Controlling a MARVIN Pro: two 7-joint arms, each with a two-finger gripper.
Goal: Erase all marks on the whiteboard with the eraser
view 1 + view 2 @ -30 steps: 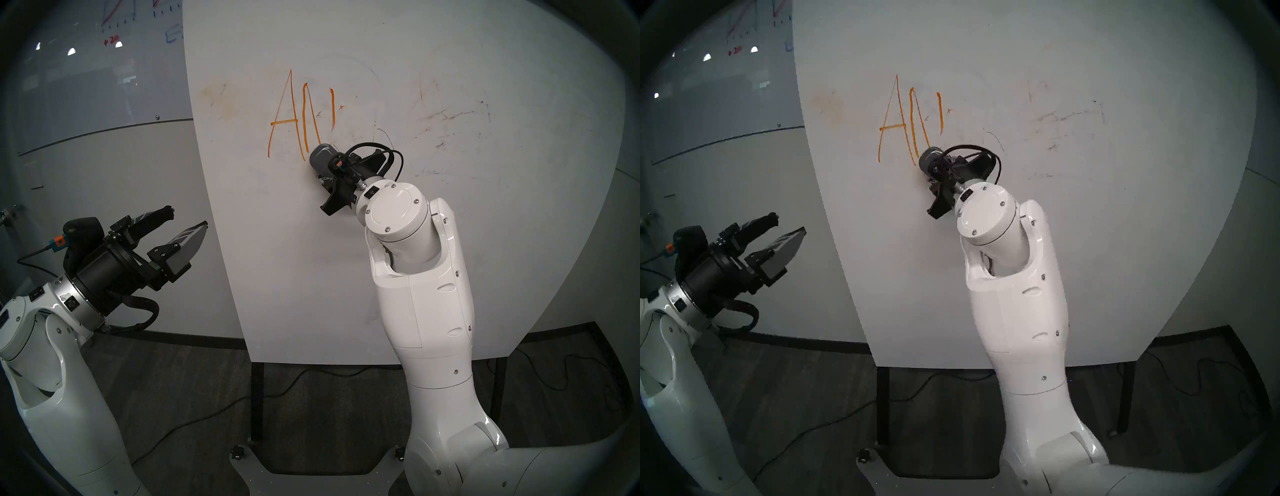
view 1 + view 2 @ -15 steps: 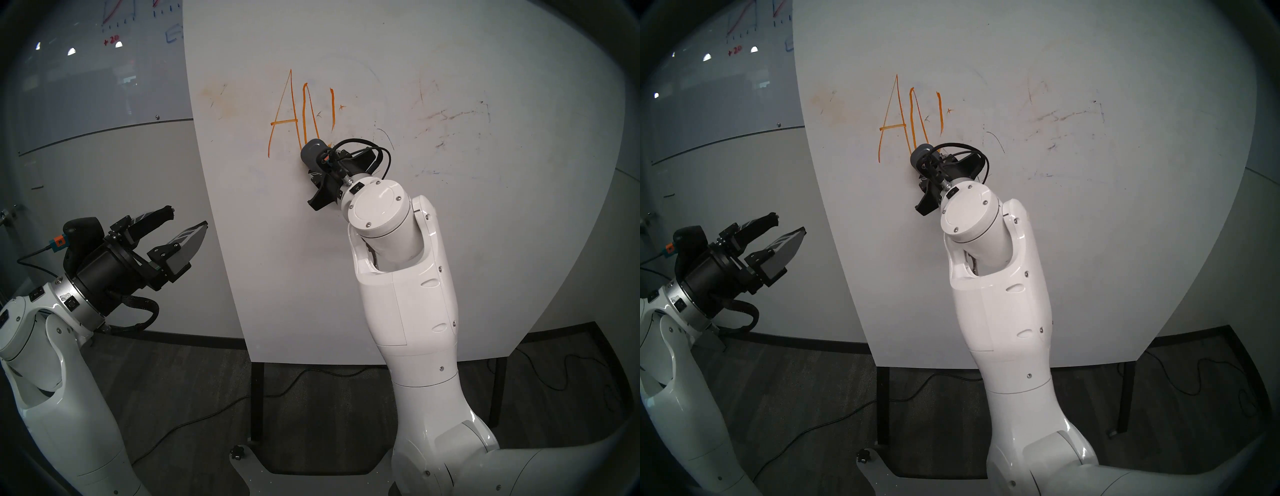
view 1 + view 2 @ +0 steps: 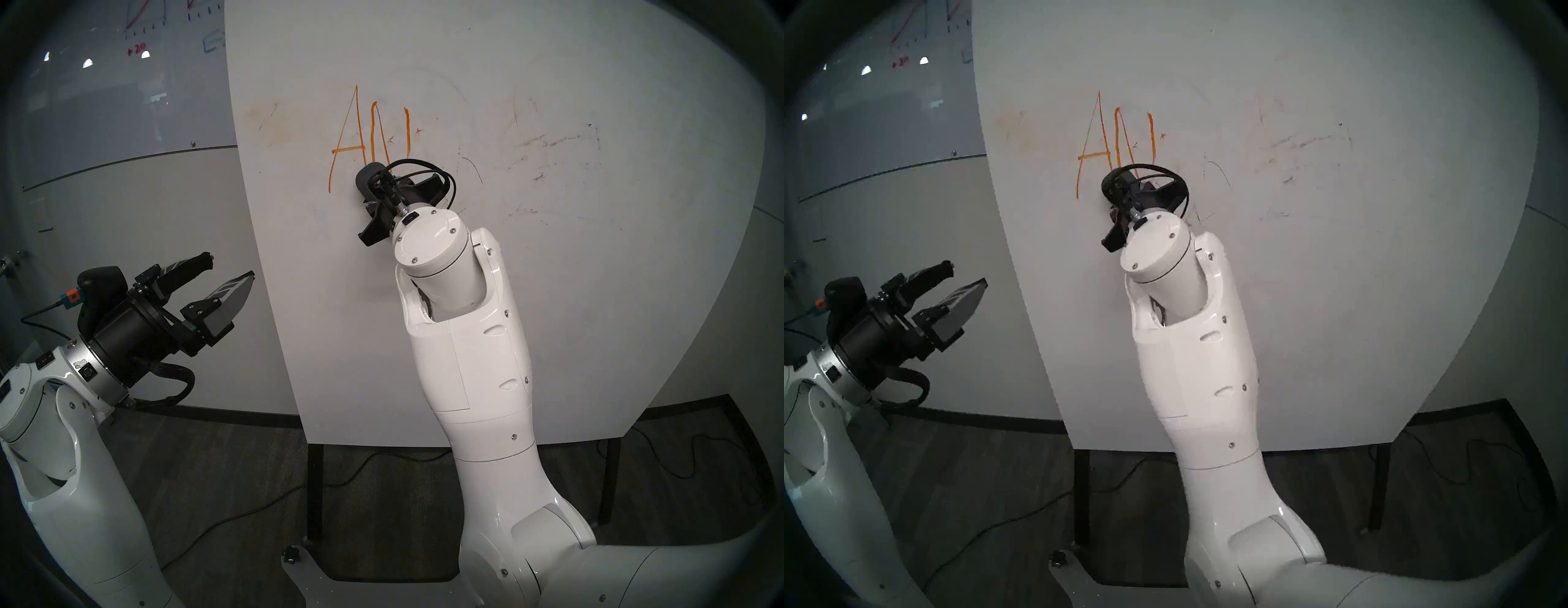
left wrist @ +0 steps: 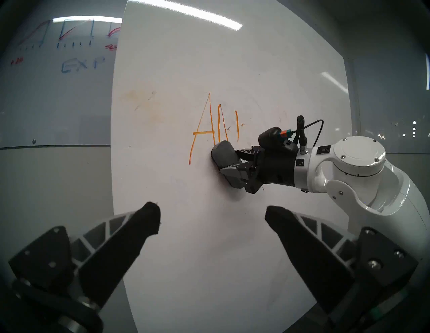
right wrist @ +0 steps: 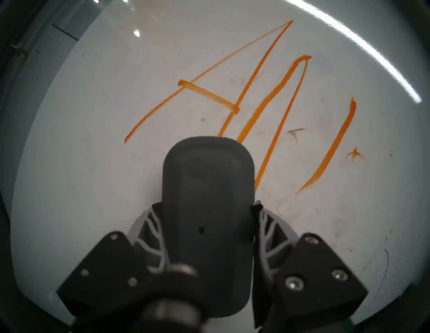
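Item: eraser [image 5: 207, 209], dark grey oblong block, rounded ends; looks rigid and light, probably smooth-sided. Best held across its long flanks, as now: right pincer [image 5: 207, 223] clenched on it, face seemingly pressed to the whiteboard [image 3: 551, 297] just below the marks [image 3: 369, 136], nearer the board's left edge than its right. Orange strokes remain, lower ends hidden. Left pincer [image 4: 213, 218]: released, empty, off the board's left edge.
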